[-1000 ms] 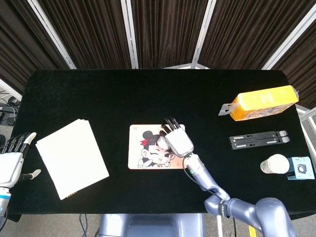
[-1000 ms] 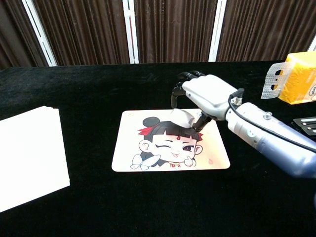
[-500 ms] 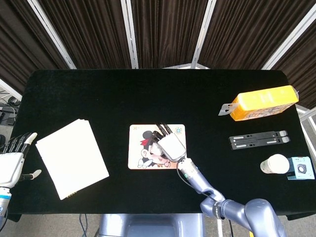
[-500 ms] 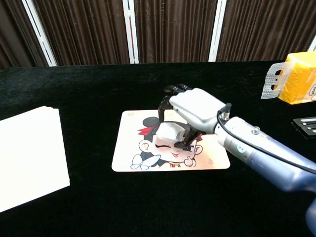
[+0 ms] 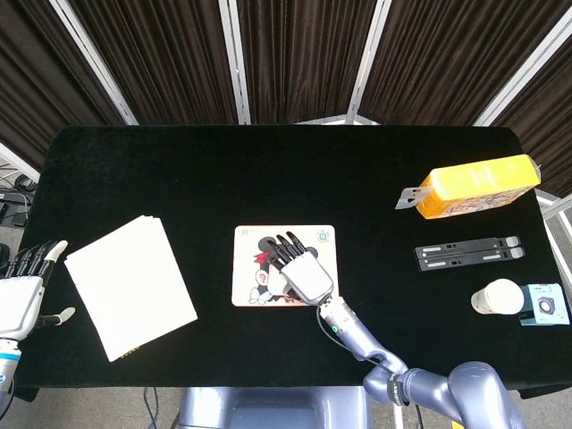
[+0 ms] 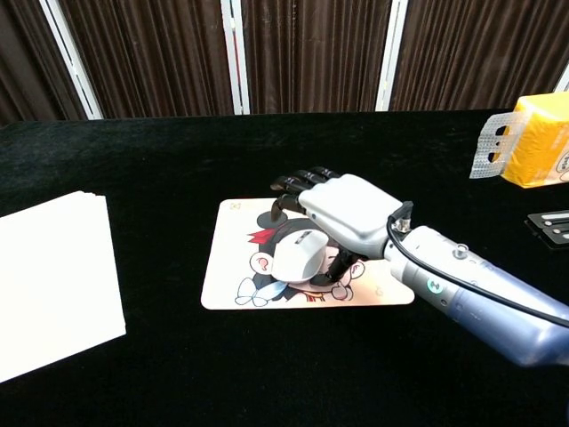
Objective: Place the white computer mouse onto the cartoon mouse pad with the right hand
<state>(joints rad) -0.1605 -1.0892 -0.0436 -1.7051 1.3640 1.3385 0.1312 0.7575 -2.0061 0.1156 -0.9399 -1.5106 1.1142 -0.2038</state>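
Note:
The cartoon mouse pad (image 5: 246, 239) (image 6: 227, 267) lies at the table's front middle. The white computer mouse (image 6: 298, 258) (image 5: 273, 284) rests on the pad, over the cartoon face. My right hand (image 5: 302, 268) (image 6: 347, 209) hovers low over the mouse. Its fingers stretch forward past it, and the thumb lies beside the mouse's right side. No finger plainly clamps the mouse. My left hand (image 5: 22, 299) stays at the far left edge of the head view, off the table, with its fingers apart and nothing in it.
A stack of white paper (image 5: 130, 286) (image 6: 49, 276) lies left of the pad. At the right are a yellow package (image 5: 478, 185) (image 6: 538, 142), a black bar-shaped stand (image 5: 469, 251), a white cup (image 5: 497, 297) and a small blue box (image 5: 545, 306).
My right hand carried the mouse from the pad's far side down onto the pad's middle. Its fingers, curled round the mouse before, now stretch out. The left hand has not moved.

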